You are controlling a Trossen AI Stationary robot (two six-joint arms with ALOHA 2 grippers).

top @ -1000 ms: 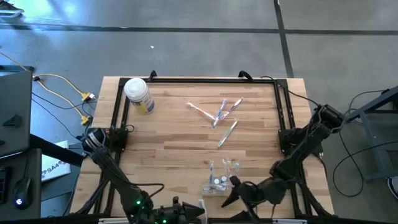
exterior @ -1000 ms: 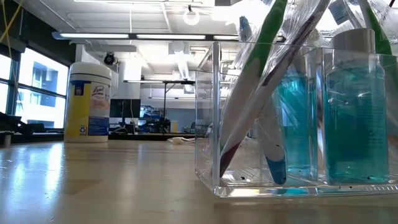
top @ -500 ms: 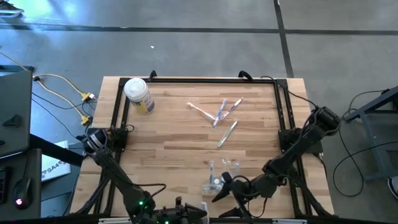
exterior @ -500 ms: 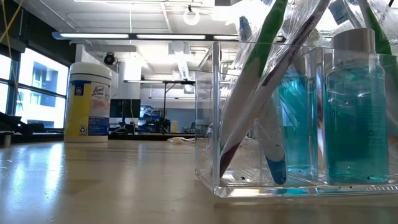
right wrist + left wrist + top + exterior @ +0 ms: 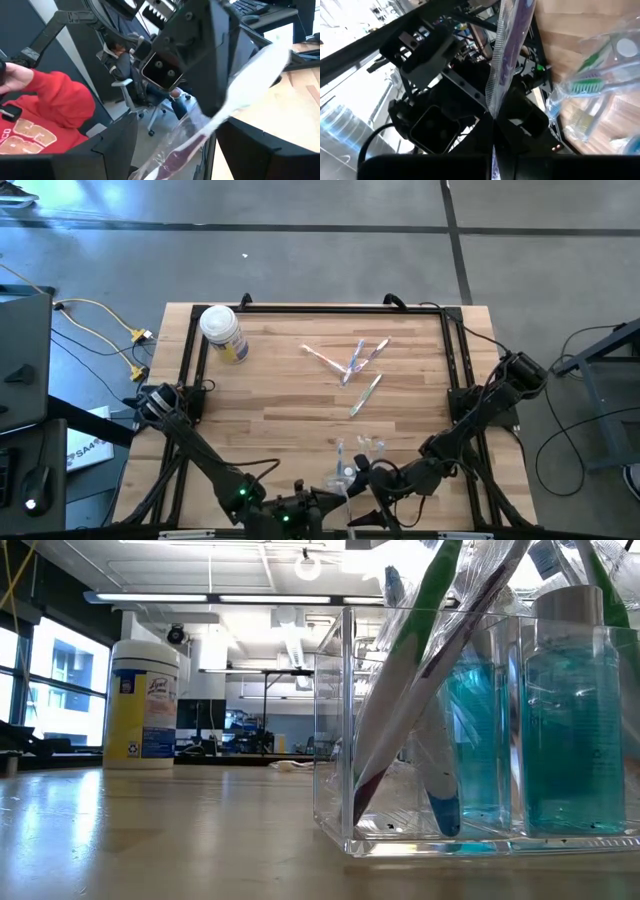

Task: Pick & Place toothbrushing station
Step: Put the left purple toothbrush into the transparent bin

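The left arm (image 5: 190, 445) reaches from the left side of the high view down to the bottom middle. There the left gripper (image 5: 492, 150) is squeezed tight on a slim purple-and-white toothbrush in a clear plastic wrapper (image 5: 506, 50). This wrapped toothbrush sticks out long and straight past the fingers.

Just to the right, also at the bottom middle of the high view, stands the small clear plastic holder (image 5: 350, 470). It has a few brushes in it already.

The right gripper (image 5: 362, 483) is just beside the holder, with its fingers spread wide. In the right wrist view the wrapped toothbrush slants between those fingers, from lower left to upper right. I cannot tell if either finger touches it.

So I think the right gripper is the one set to take it — it would close across the handle. More pastel toothbrushes (image 5: 355, 365) lie loose at the upper middle of the table — well apart from both grippers.
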